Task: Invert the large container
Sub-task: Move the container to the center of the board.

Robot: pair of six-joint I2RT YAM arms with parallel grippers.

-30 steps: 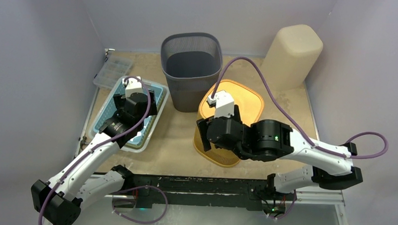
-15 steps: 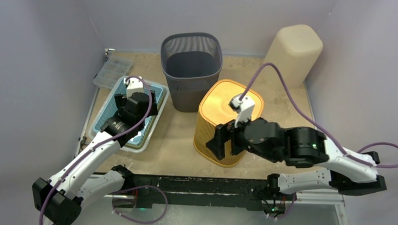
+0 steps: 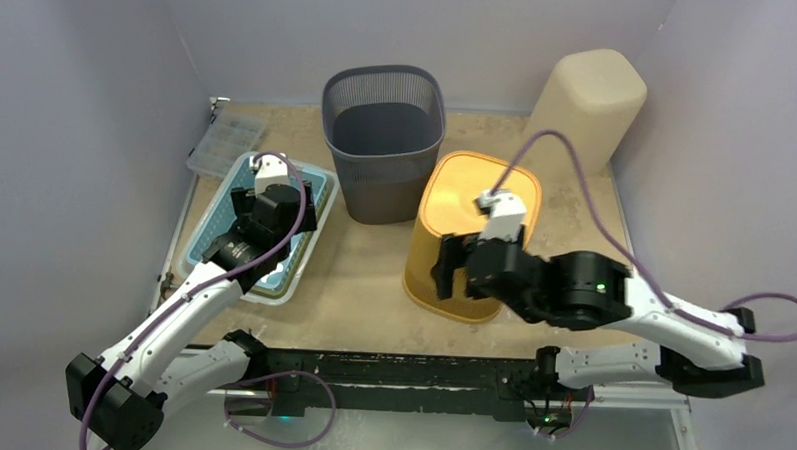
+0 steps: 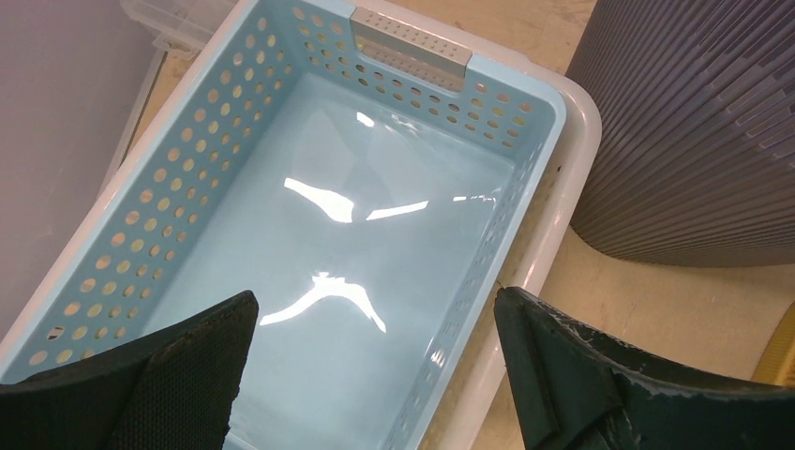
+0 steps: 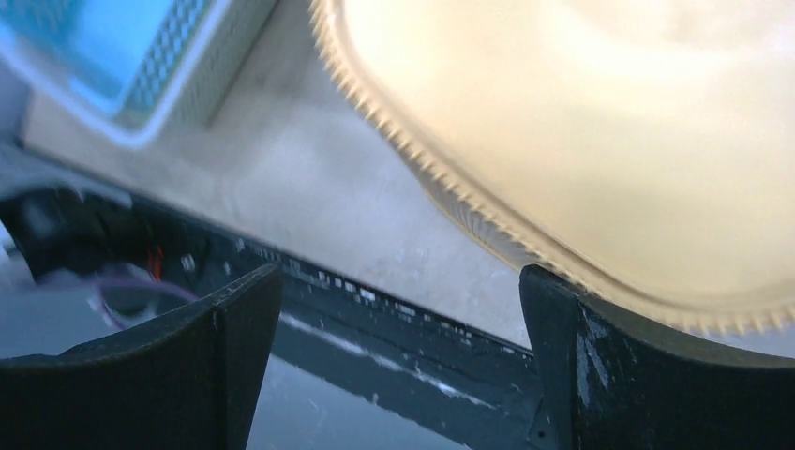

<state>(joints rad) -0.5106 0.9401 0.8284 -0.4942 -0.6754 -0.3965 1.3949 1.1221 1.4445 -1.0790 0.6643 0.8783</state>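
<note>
The large container (image 3: 475,203) is a yellow ribbed bin standing bottom-up on the table, just right of the middle. My right gripper (image 3: 461,265) is at its near left side, open and holding nothing. In the right wrist view the bin (image 5: 609,131) fills the upper right, blurred, and its toothed rim edge passes just above the right finger (image 5: 600,366). The right gripper (image 5: 398,361) frames only the table edge and the black rail. My left gripper (image 3: 273,207) hangs open over the light blue basket (image 4: 375,234), apart from the bin.
A grey ribbed bin (image 3: 383,134) stands open side up behind the yellow one, also in the left wrist view (image 4: 694,122). A tall beige container (image 3: 584,106) is at the back right. The blue basket sits inside a white one (image 3: 206,233). A clear lidded box (image 3: 224,144) lies back left.
The right gripper swung across the yellow bin's near side and opened wider. The bin shifted right and now stands squarer on the table. The left arm stayed put.
</note>
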